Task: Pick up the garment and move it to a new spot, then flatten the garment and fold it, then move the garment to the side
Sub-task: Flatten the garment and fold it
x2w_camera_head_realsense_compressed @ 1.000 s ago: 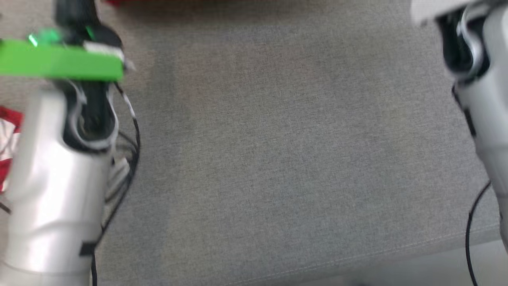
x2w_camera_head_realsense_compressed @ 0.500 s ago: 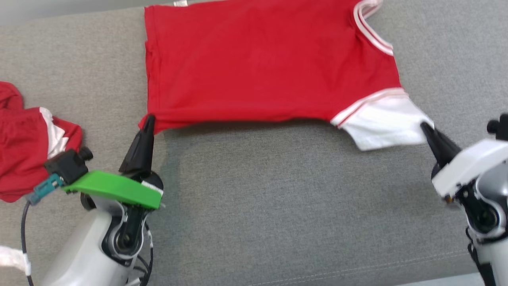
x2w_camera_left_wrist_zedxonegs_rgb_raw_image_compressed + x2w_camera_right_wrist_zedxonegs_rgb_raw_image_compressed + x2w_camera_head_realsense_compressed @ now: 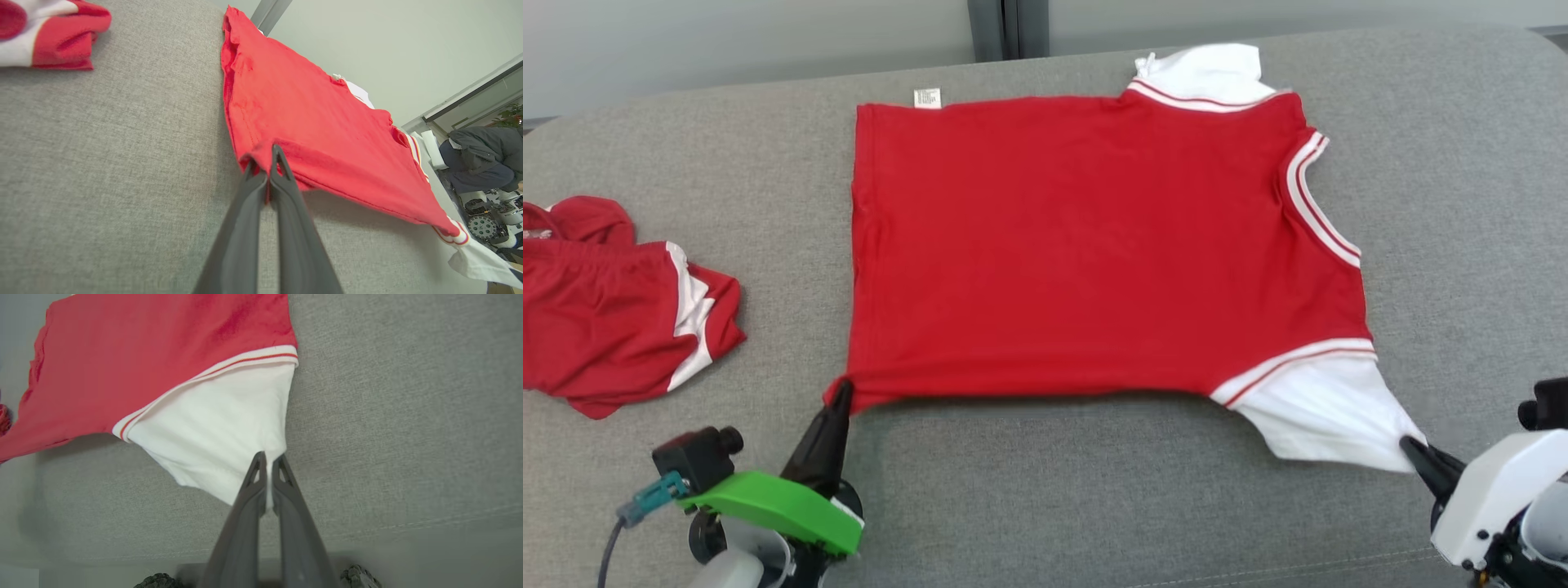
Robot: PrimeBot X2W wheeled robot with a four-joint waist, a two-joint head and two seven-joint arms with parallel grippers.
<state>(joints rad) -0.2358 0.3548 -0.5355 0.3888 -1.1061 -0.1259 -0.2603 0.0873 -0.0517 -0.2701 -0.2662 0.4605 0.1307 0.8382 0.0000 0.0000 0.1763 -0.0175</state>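
Though pinched at two near corners, lying mostly flat and spread across the middle of the grey cloth-covered counter [image 3: 1045,490]: red garment [image 3: 1094,245] with white sleeves, hem to the left, neck to the right. Pressed together on the near left hem corner, holding it slightly off the cloth with a shadow beneath: left claw [image 3: 840,390], dark fingers pointing far. Pressed together on the tip of the near white sleeve [image 3: 1327,412], that sleeve drawn taut toward the near right: right claw [image 3: 1409,447]. Partly folded at the far right edge: other white sleeve [image 3: 1205,69]. Sticking out at the far left hem corner: small white tag [image 3: 926,98]. Crumpled at the left end of the counter, well apart from the garment: second red and white piece of clothing [image 3: 613,318]. Beyond the counter's right end, in the left wrist view: person in dark clothes [image 3: 478,157].
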